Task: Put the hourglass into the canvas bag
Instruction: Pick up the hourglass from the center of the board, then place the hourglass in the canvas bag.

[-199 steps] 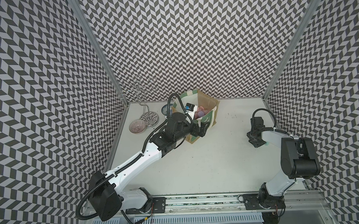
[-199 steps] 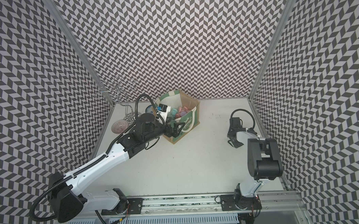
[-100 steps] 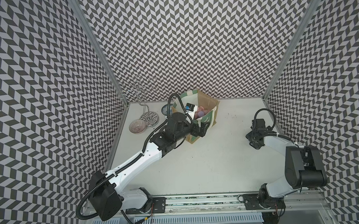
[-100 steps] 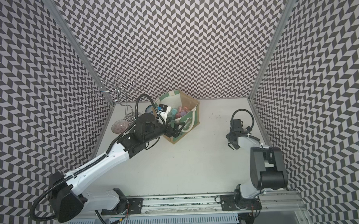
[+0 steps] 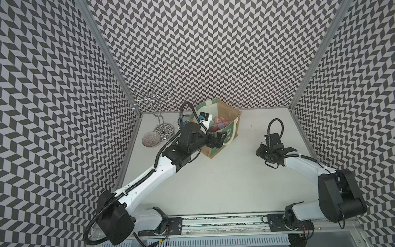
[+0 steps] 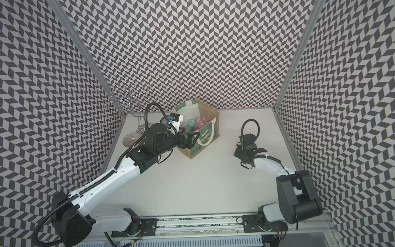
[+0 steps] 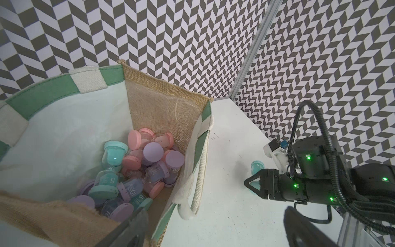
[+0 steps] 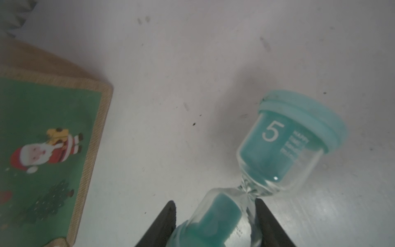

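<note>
Teal hourglass [image 8: 277, 149] — tan-and-green canvas bag [image 7: 162, 107] — black-and-white chevron walls [image 5: 212, 49].

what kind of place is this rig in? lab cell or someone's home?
Likely a lab robot cell, not a home: chevron panels on three sides, left arm and right arm mounted on a front rail, white table with a bag of hourglasses as props.

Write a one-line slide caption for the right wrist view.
Right gripper closed on a teal hourglass marked 5, near the canvas bag.
</note>
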